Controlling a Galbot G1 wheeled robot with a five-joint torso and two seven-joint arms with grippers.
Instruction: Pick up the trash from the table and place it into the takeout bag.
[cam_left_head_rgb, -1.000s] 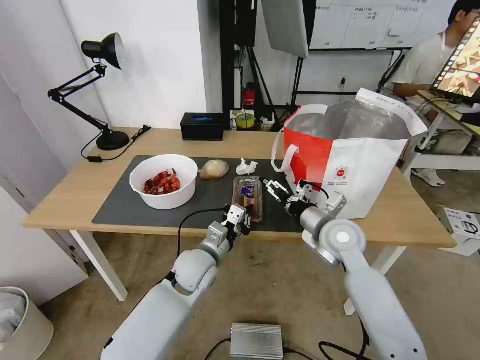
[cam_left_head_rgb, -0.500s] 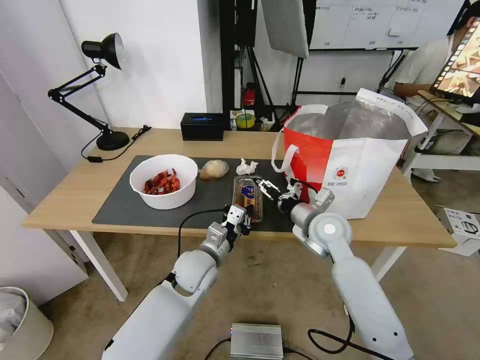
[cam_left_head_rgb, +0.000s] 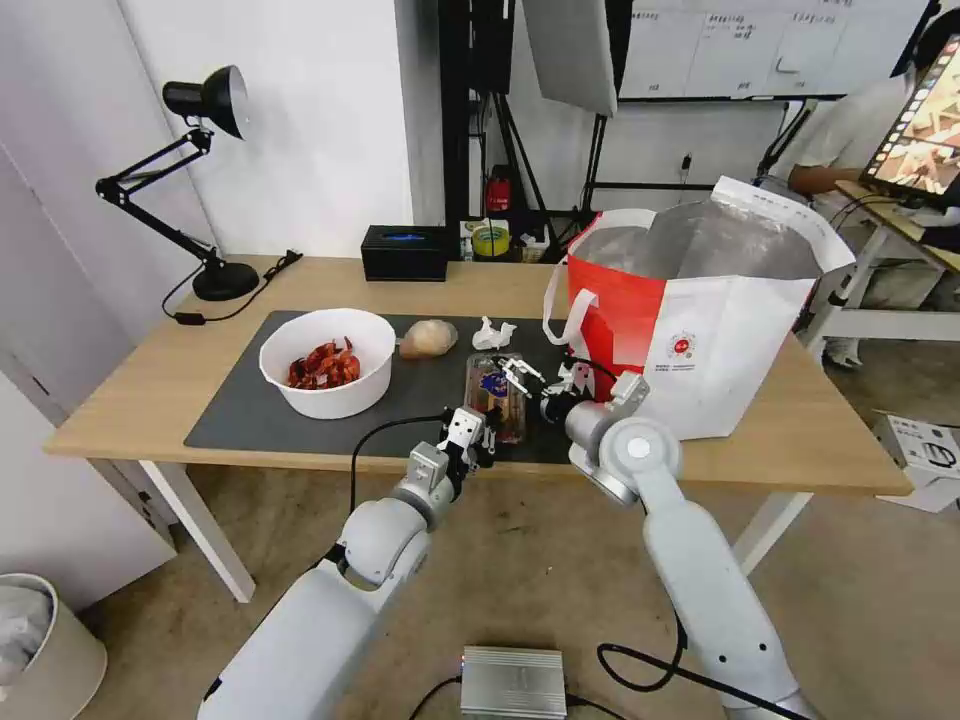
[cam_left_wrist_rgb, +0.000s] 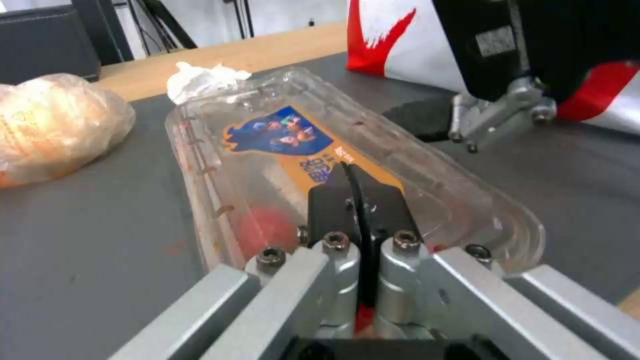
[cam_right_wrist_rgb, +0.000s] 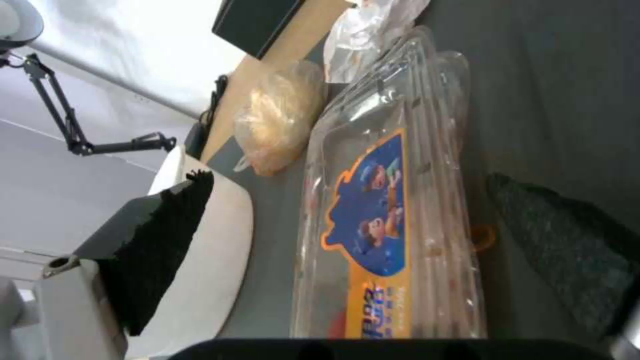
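Observation:
A clear hinged tray (cam_left_head_rgb: 487, 400) with a blue and orange label lies on the dark grey mat (cam_left_head_rgb: 240, 420) of the table (cam_left_head_rgb: 150, 380). My right gripper (cam_left_head_rgb: 517, 371) is open and straddles the tray (cam_right_wrist_rgb: 373, 210), one pad (cam_right_wrist_rgb: 167, 240) on each side. Shut, my left gripper (cam_left_head_rgb: 470, 432) rests its pads (cam_left_wrist_rgb: 357, 195) over the tray's near end (cam_left_wrist_rgb: 267, 150). The white bowl (cam_left_head_rgb: 335, 400) of red shells, the beige wrapped lump (cam_left_head_rgb: 428, 338) and the crumpled tissue (cam_left_head_rgb: 493, 333) stay on the mat. To the right stands the red-and-white takeout bag (cam_left_head_rgb: 720, 340), open.
A black box (cam_left_head_rgb: 404, 252) sits at the table's back edge and a black desk lamp (cam_left_head_rgb: 225, 280) at the back left. A white bin (cam_left_head_rgb: 40, 640) stands on the floor to the left. A metal box (cam_left_head_rgb: 513, 682) lies on the floor near my base.
My right gripper has moved left from beside the bag to over the tray. My left gripper has shifted slightly left. The trash has not moved.

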